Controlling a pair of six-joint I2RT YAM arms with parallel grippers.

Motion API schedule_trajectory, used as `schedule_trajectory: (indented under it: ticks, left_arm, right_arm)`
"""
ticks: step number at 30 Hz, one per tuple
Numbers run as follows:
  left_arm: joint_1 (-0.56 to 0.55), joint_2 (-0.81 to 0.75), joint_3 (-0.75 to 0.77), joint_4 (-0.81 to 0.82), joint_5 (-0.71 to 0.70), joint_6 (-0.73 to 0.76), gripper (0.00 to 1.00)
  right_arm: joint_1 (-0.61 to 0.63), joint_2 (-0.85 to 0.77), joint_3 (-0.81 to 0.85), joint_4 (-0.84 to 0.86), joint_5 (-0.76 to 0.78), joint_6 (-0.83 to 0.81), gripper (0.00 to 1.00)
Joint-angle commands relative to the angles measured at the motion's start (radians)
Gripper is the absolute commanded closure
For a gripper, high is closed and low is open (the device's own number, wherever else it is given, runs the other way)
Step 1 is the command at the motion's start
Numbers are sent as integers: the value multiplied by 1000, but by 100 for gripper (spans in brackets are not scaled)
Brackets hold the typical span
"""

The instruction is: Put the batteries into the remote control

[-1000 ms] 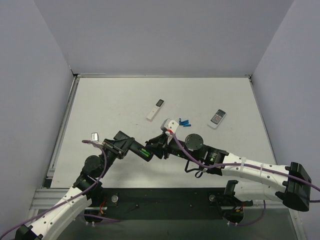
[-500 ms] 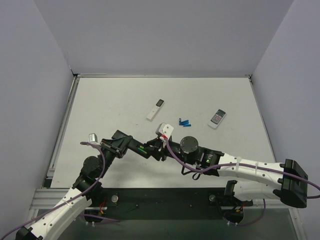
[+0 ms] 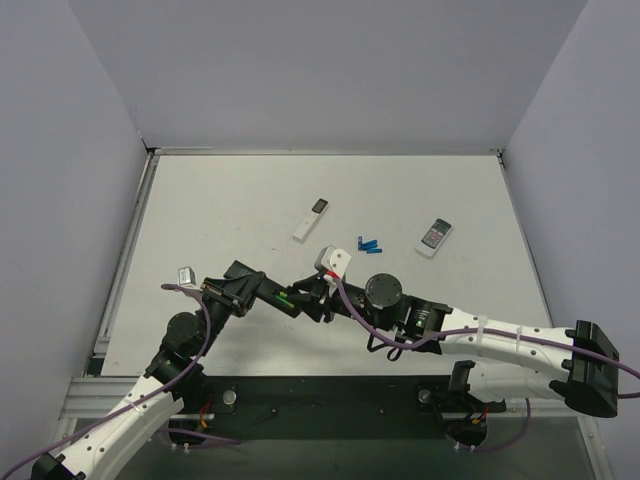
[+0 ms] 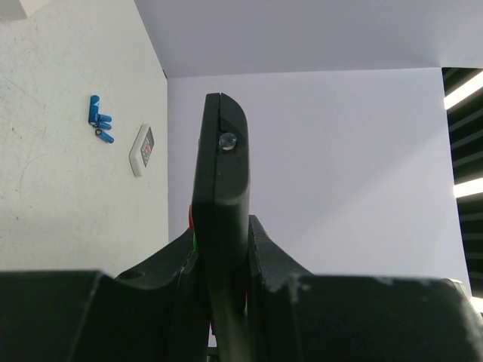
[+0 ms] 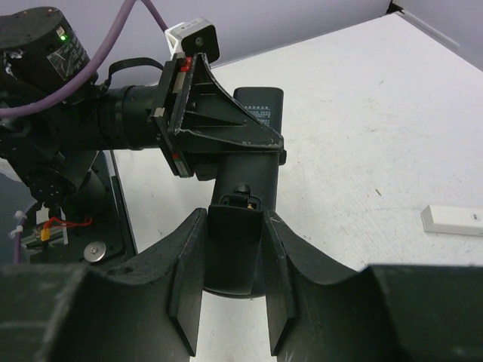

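Observation:
The long black remote control (image 3: 291,301) hangs above the table near the front, held between both grippers. My left gripper (image 3: 263,293) is shut on it. In the left wrist view the remote (image 4: 221,173) stands edge-on between the fingers (image 4: 260,249). My right gripper (image 3: 318,297) is at the remote's other end. In the right wrist view its jaws (image 5: 234,249) sit tight on both sides of the black battery cover (image 5: 234,241), which is slid slightly back and shows a metal contact. No green batteries are clearly visible; a small green patch shows on the remote from above.
Several small blue cells (image 3: 370,243) lie mid-table, also in the left wrist view (image 4: 99,127). A slim white stick remote (image 3: 312,218) lies behind them, a short white remote with grey keypad (image 3: 434,237) to the right. Walls enclose the table.
Over the last second both grippers and the remote shifted a little to the left, and the right wrist turned slightly. Almost nothing has moved in the last half second.

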Motion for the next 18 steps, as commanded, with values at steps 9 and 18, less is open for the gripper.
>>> schedule_trajectory:
  ticks: [9, 18]
  left_arm:
    - [-3, 6, -43, 45, 26, 18, 100]
    - [-3, 19, -42, 70, 34, 9, 100]
  right_arm:
    - [7, -19, 42, 102, -17, -13, 100]
    - [8, 9, 42, 111, -14, -16, 100]
